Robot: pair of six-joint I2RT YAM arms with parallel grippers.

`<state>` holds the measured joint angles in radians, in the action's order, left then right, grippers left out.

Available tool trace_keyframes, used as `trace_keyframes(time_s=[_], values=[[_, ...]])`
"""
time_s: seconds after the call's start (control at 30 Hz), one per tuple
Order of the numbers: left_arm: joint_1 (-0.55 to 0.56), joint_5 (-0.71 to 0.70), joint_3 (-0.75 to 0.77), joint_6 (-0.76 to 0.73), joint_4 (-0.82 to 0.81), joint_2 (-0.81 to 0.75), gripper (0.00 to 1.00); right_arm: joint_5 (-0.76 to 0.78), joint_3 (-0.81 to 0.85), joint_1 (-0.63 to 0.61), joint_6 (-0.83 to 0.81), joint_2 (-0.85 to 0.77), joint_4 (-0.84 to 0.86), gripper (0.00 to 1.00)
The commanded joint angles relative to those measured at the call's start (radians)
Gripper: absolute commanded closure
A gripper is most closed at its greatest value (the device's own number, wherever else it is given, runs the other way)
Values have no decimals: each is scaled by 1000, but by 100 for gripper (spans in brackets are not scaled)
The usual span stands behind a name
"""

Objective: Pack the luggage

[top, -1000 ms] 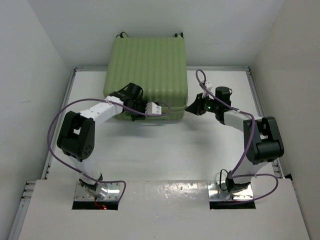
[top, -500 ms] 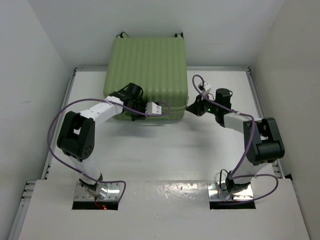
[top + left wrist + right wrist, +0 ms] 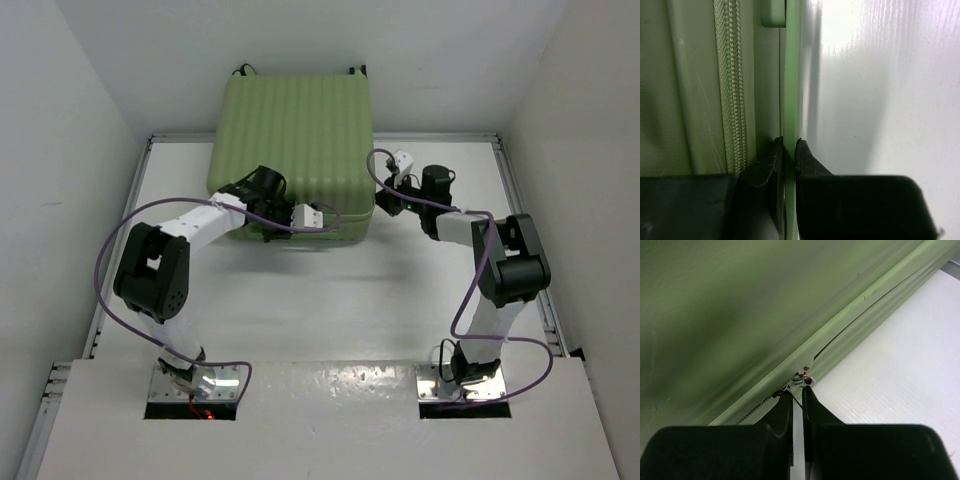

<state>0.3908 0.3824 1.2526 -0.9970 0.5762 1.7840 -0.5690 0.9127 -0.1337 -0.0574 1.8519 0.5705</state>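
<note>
Viewing the luggage [image 3: 295,130] lying closed, ribbed shell up, at the far middle of the desk [image 3: 330,300], its far end overhanging the desk's back edge.

Bending the left arm with its elbow out to the left and its forearm angling up and right to the luggage's near side. Pinching a thin green rim of the shell with the left end effector [image 3: 272,230], jaws narrow with only the rim between them, just beside the zipper [image 3: 730,75].

Folding the right arm with its elbow out to the right and its forearm slanting up and left toward the luggage's near right corner. Pressing the right end effector [image 3: 385,205] fully closed, fingertips touching the small metal zipper pull [image 3: 802,377] at the seam; being unable to tell whether the pull is pinched.
</note>
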Motion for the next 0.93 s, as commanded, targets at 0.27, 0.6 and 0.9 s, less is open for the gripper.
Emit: trace_keyframes(time_s=[0.27,0.6,0.9], values=[[-224,-111,-1,96,-164,-13,42,517,103,100,-50,17,195,39],[-130,64,-15,517,-154,-354,0,129,-126,223,42,-408,-159,0],[-130,-62,-168,836,-269,-595,0,80,-166,293,163,-703,-550,0]])
